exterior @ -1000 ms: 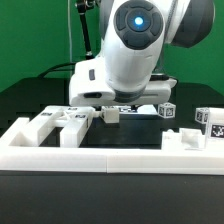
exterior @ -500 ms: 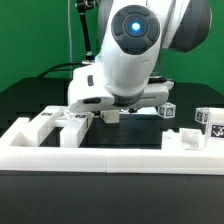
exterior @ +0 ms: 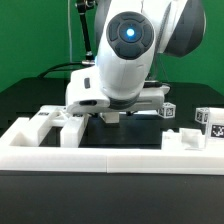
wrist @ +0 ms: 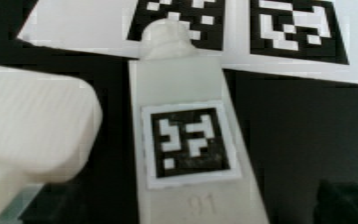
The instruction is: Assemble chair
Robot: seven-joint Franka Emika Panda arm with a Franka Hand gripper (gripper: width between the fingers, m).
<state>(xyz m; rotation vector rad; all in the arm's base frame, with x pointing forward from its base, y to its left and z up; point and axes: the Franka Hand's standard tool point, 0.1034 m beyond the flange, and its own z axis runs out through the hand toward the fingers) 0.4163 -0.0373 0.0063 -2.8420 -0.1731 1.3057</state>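
The black tabletop (exterior: pixel 120 135) carries everything. The arm (exterior: pixel 125 60) bends low over it, behind the long white border rail (exterior: pixel 100 155). The loose chair pieces (exterior: pixel 55 122) are clustered just off the tool (exterior: pixel 110 115), toward the exterior view's left.

In the wrist view, one long chair piece (wrist: pixel 190 110) with a square tag on its upper face lies directly under the tool. A thicker blocky piece (wrist: pixel 43 110) lies close beside it on one flank. A flat white tagged slab (wrist: pixel 247 30) sits at its far end.

The tool is spread wide and grasps nothing. Its dark fingertips (wrist: pixel 345 198) stand clear on either side of the long piece, whose long axis runs crosswise to the tool's closing line. Closing the fingers looks enough to grasp it.
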